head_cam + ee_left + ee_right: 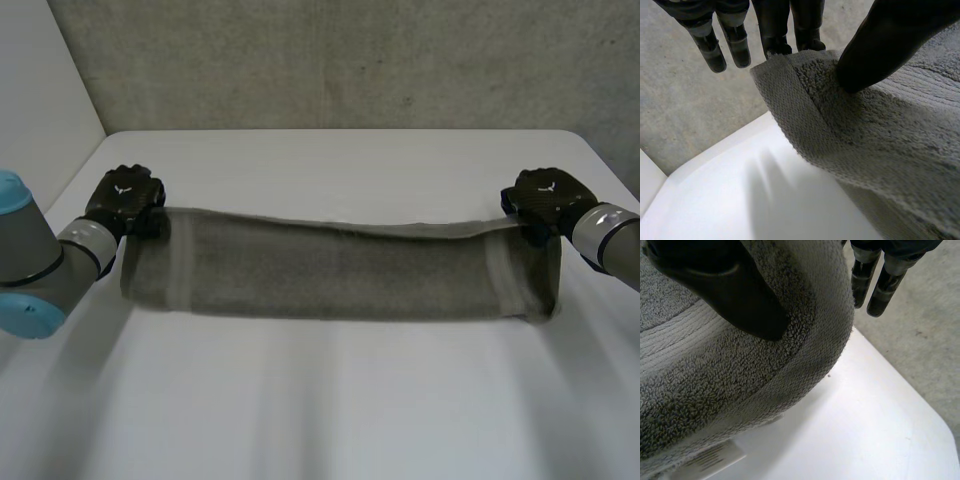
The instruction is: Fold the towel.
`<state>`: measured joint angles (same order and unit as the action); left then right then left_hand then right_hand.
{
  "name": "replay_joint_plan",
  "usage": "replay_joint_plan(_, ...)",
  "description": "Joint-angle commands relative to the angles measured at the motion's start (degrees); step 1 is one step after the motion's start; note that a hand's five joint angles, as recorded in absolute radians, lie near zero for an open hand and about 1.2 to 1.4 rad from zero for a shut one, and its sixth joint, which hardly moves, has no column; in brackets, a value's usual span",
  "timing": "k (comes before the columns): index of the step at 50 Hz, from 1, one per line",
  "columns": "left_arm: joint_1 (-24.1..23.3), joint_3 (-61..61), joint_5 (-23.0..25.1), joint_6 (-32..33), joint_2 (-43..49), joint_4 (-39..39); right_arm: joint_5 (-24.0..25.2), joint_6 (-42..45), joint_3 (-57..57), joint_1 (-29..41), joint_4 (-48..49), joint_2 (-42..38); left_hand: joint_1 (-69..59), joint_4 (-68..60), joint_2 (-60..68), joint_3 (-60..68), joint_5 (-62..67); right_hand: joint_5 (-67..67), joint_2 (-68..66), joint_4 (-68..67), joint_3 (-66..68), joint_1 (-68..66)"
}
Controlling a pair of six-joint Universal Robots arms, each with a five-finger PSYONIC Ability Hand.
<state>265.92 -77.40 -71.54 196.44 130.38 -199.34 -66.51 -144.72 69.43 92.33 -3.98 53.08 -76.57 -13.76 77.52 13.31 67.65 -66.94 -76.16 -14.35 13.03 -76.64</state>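
A grey-brown towel [340,270] hangs stretched in a long band across the white table [330,400], its lower edge near the tabletop. My left hand [125,200] holds its upper left corner: the thumb [890,40] pinches the towel [880,135] against the fingers [775,30]. My right hand [545,198] holds the upper right corner: its thumb [725,290] presses the towel's [715,385] thick edge against fingers behind the cloth. Both hands sit at about the same height, far apart.
A concrete wall [350,60] stands behind the table. The table's rounded far corners lie near each hand. A white label [715,457] hangs from the towel in the right wrist view. Bare tabletop spreads in front of the towel.
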Motion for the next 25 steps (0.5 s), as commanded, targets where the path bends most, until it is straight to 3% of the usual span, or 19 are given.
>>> replay_joint_plan(1,-0.6,1.9,-0.6,0.0,0.7,0.0,0.3,-0.8,-1.3,0.1,0.4,-1.3,-3.4,3.8,2.5,-3.3,2.3,-3.1,-3.8,4.4,-3.0,-3.4)
replay_joint_plan(10,-1.5,5.4,-1.5,0.0,3.6,1.4,-1.2,-0.7,-2.5,0.7,0.4,-3.7,-3.4,3.8,2.5,-3.3,2.3,-3.1,-3.8,4.4,-3.0,-3.4)
replay_joint_plan(11,-1.6,5.8,-1.8,0.0,4.0,1.8,-1.7,-0.7,-2.5,0.7,0.4,-4.1,-3.4,3.8,2.5,-3.3,2.3,4.4,3.6,4.4,-3.0,4.1)
replay_joint_plan(12,-1.6,5.8,-1.8,0.0,4.0,1.9,-2.2,-0.7,-2.3,0.7,0.3,-4.5,-3.4,3.8,2.5,-3.3,2.3,36.4,35.6,4.4,-3.0,36.1)
replay_joint_plan(13,-1.8,6.1,-2.1,0.1,4.3,2.3,-2.2,-0.7,-2.3,0.7,0.3,-4.5,-1.8,3.8,0.8,-3.3,0.7,36.7,36.0,4.4,-3.0,36.4)
replay_joint_plan(14,-1.9,6.3,-2.4,0.1,4.7,2.9,-3.0,-0.7,-2.1,0.7,0.3,-4.6,25.7,3.8,-26.7,-3.3,-26.8,66.9,66.2,4.4,-3.0,66.6)
replay_joint_plan(15,-1.9,6.3,-2.4,0.1,4.7,2.9,-3.7,-0.6,-2.1,0.8,0.3,-4.6,26.0,3.8,-26.9,-3.3,-27.1,66.9,66.2,4.4,-3.0,66.6)
replay_joint_plan(16,-1.9,6.5,-3.1,0.1,4.7,3.5,-3.7,-0.6,-2.1,0.8,0.3,-4.6,44.0,3.8,-44.9,-3.3,-45.1,66.9,66.2,4.4,-3.0,66.6)
replay_joint_plan(17,-2.0,6.6,-4.1,0.1,4.7,4.0,-4.2,-0.7,-2.2,0.8,0.3,-4.3,53.5,3.8,-54.4,-3.3,-54.6,66.9,66.2,4.4,-3.0,66.6)
replay_joint_plan(18,-2.0,6.6,-4.1,0.1,4.7,4.0,-4.4,-0.8,-2.2,0.9,0.4,-4.0,53.6,3.8,-54.5,-3.3,-54.7,66.9,66.2,4.4,-3.0,66.6)
replay_joint_plan(19,-1.9,6.6,-5.2,0.2,4.5,4.2,-4.4,-0.8,-2.2,0.9,0.4,-4.0,61.6,3.8,-62.5,-3.3,-62.6,66.9,66.2,4.4,-3.0,66.6)
replay_joint_plan(25,-2.0,5.7,-7.5,0.9,2.5,4.8,-4.3,-2.8,-1.7,0.9,0.3,-0.4,64.0,3.8,-65.0,-3.3,-65.1,66.9,66.2,4.4,-3.0,66.6)
